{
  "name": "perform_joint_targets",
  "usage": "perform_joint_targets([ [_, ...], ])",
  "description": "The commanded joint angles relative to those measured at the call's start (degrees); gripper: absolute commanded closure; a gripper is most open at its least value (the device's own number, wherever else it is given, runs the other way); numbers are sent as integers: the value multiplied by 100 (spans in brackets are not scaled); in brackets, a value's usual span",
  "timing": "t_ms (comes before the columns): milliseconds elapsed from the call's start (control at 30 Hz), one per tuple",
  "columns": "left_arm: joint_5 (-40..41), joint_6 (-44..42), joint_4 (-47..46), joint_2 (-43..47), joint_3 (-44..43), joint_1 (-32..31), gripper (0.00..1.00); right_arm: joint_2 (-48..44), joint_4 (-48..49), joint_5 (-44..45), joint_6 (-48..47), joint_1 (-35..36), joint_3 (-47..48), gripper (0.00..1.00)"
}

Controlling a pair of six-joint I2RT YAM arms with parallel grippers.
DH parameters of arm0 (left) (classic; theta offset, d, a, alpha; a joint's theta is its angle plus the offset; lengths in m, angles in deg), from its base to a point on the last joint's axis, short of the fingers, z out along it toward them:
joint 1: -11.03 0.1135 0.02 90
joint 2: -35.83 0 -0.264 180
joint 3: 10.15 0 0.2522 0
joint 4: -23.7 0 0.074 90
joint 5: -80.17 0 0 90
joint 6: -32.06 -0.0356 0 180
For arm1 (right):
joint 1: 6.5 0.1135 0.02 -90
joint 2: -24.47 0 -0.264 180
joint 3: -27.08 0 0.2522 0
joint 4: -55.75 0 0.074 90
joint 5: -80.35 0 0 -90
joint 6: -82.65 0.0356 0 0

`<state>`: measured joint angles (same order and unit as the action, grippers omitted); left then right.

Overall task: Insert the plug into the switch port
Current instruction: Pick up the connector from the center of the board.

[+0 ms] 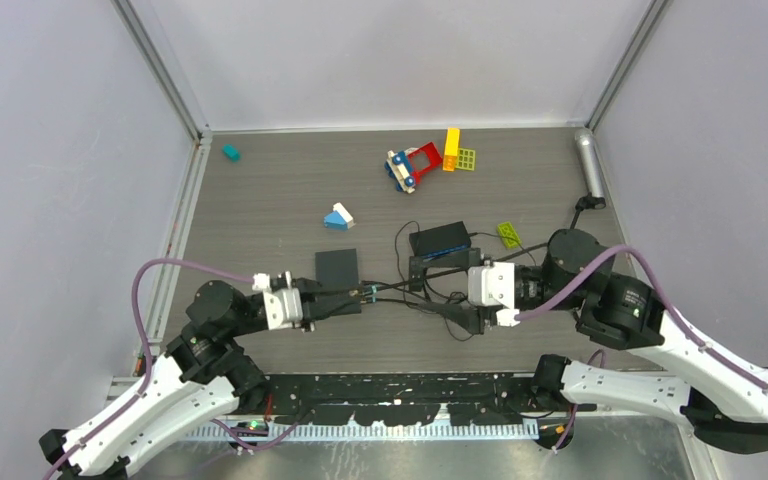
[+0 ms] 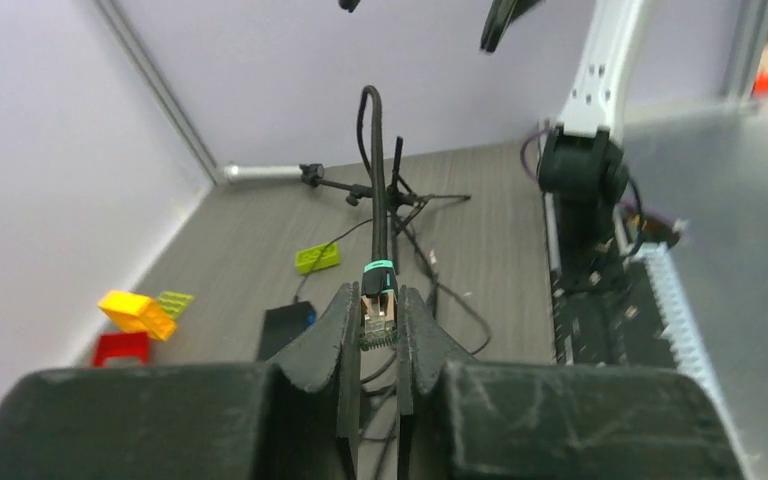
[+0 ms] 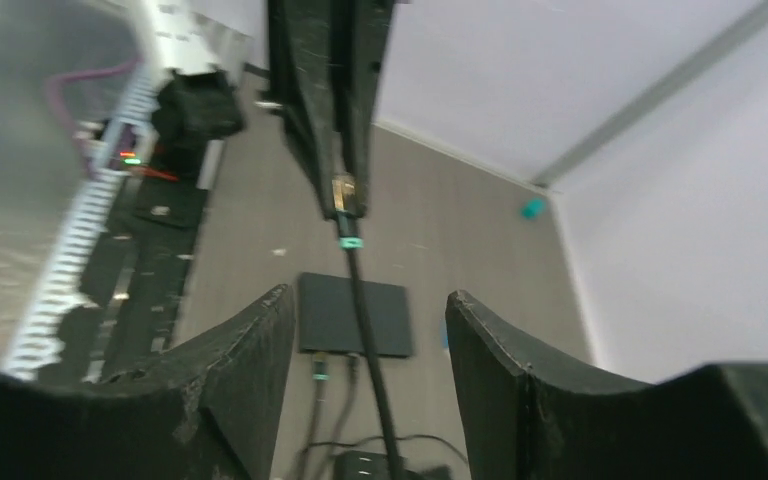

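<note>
Left gripper [image 2: 380, 325] pinched closed; right gripper [image 3: 370, 305] spread wide; arms angled inward.

Pretty plain setup: pale lavender walls [image 1: 60, 150] box in a grey wood-grain tabletop [image 1: 260, 200] on three sides, aluminium rails [image 1: 163, 70] run up both back corners, and the lighting's soft and even.

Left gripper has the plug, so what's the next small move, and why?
Probably move the right gripper in toward the plug and close it on the cable: its jaws stand open either side of it, while the left gripper is shut on the plug, so the right arm can take it over.
</note>
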<state>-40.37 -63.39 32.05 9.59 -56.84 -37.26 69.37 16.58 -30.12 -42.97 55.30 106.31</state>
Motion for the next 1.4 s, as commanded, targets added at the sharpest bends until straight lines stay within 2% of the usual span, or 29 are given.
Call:
perform_joint_targets([
  [0,-961,-2064,278,128,94,-6,100,240,-565,-1397,1055,2,126,38],
  [133,-1504,-2458,362,73,17,-7,100,297,-9,-1429,1240,7,-242,37],
  [433,-1965,-2360,288,-40,-23,-5,100,294,1264,-1066,956,7,-1179,38],
  [567,-2043,-2233,88,-45,44,-5,100,311,1504,-878,885,7,-1295,44],
  [733,-2037,-2177,70,-101,41,-7,100,366,1516,-856,849,7,-1327,62],
  [833,-2019,-2140,66,-98,24,-5,100,398,1449,-849,819,4,-1326,63],
  [933,-1951,-2093,32,-87,31,-5,100,408,1453,-886,811,3,-1358,58],
  [1100,-1922,-2072,22,-127,41,-5,100,438,1531,-927,837,7,-1405,62],
  [1167,-1918,-2061,6,-137,33,-5,100,455,1573,-943,860,7,-1410,67],
  [1300,-1894,-2005,9,-158,58,-5,100,496,1822,-879,1143,7,-1467,95],
  [1333,-1866,-1964,6,-153,85,-5,97,490,1932,-825,1307,7,-1500,98],
  [1367,-1790,-1867,-79,-140,131,-5,89,482,2033,-794,1446,3,-1546,99],
])
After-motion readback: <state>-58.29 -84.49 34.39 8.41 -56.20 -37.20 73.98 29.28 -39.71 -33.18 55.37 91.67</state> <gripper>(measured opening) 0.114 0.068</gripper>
